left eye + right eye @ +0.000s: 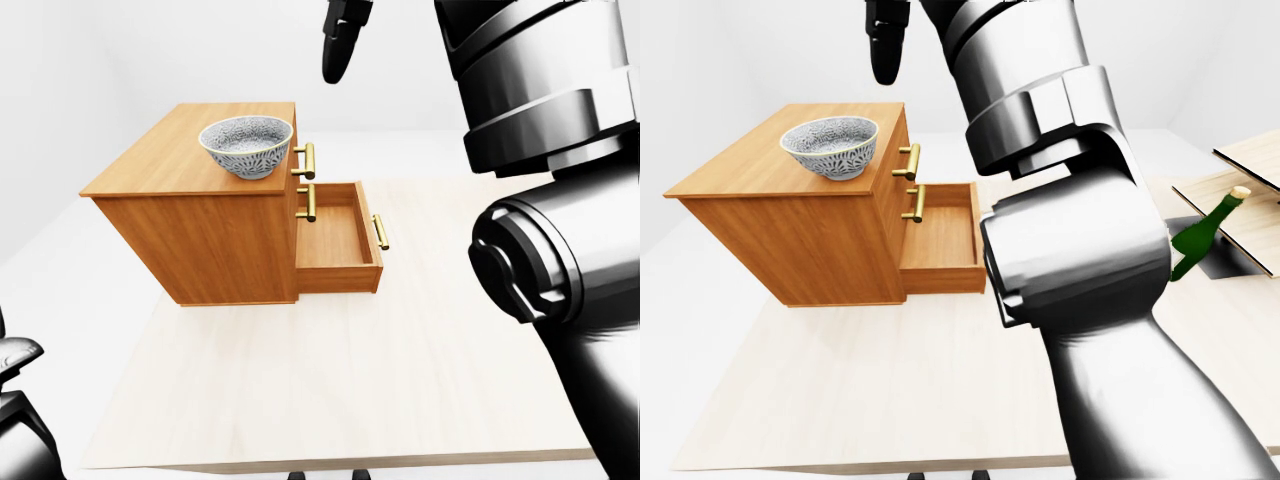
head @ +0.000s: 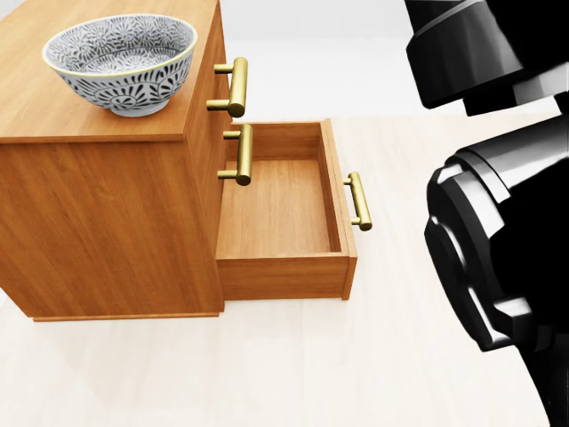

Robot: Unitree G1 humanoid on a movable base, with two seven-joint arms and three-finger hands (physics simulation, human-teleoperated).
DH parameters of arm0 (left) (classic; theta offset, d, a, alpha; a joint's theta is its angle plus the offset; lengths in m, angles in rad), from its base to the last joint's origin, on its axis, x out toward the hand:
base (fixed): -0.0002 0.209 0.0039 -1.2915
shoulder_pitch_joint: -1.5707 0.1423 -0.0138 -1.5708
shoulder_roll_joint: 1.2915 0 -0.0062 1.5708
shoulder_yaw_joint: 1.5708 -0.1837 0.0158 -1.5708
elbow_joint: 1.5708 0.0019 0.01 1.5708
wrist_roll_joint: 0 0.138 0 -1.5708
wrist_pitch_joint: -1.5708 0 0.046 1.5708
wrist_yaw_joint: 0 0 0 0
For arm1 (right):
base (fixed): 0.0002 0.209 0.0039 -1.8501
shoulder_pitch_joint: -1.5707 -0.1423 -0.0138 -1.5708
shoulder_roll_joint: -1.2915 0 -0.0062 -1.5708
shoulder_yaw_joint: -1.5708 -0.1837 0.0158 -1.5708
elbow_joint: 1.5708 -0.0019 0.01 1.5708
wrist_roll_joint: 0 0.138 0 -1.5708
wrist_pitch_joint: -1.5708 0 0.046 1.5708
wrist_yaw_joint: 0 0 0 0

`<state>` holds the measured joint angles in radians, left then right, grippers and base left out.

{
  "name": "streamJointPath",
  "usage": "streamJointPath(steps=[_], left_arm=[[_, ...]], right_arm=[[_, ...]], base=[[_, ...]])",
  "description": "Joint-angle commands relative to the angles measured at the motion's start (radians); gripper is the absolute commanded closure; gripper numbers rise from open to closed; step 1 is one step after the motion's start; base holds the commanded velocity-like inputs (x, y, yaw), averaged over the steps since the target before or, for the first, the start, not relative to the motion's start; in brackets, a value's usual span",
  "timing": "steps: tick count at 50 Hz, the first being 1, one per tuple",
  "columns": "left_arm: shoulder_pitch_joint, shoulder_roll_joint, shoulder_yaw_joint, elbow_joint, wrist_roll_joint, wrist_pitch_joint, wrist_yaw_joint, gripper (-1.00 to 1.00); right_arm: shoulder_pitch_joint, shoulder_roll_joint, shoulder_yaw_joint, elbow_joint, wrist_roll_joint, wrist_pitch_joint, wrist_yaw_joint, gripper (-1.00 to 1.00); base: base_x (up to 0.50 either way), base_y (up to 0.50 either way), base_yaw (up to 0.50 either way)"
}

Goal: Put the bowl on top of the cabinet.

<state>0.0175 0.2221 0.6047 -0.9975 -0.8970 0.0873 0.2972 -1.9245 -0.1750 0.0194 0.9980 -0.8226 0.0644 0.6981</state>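
a pale wooden table (image 1: 400,380) carries a wooden cabinet (image 1: 200,240), which stands on it below and to the left of the raised right hand (image 1: 340,45) in the left-eye view. one cabinet drawer (image 2: 280,213) is pulled open, almost straight beneath that hand. a patterned bowl (image 2: 120,58) sits on the cabinet's top, down-left of the hand.
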Motion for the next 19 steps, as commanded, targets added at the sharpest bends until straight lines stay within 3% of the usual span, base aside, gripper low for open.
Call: streamJointPath(steps=[1,6,14,19], left_arm=[[0.0,0.007,0.007,-0.003,-0.014,0.0,0.008,-1.0],[0.003,0.001,-0.001,0.0,-0.002,0.0,-0.001,-1.0],[0.004,-0.001,-0.004,-0.001,0.001,0.0,-0.003,-1.0],[0.01,-0.007,-0.008,-0.005,0.009,0.0,-0.009,-1.0]], right_arm=[[-0.035,-0.081,-0.017,-0.017,0.006,0.023,0.0,-1.0],[-0.005,-0.132,-0.04,-0.036,0.01,0.023,0.0,-1.0],[0.199,-0.215,-0.053,-0.212,-0.01,0.023,0.0,-1.0],[0.352,-0.247,-0.075,-0.434,0.002,0.023,0.0,-1.0]], base=[[0.0,0.0,0.0],[0.0,0.0,0.0],[0.0,0.0,0.0],[0.0,0.0,0.0]])
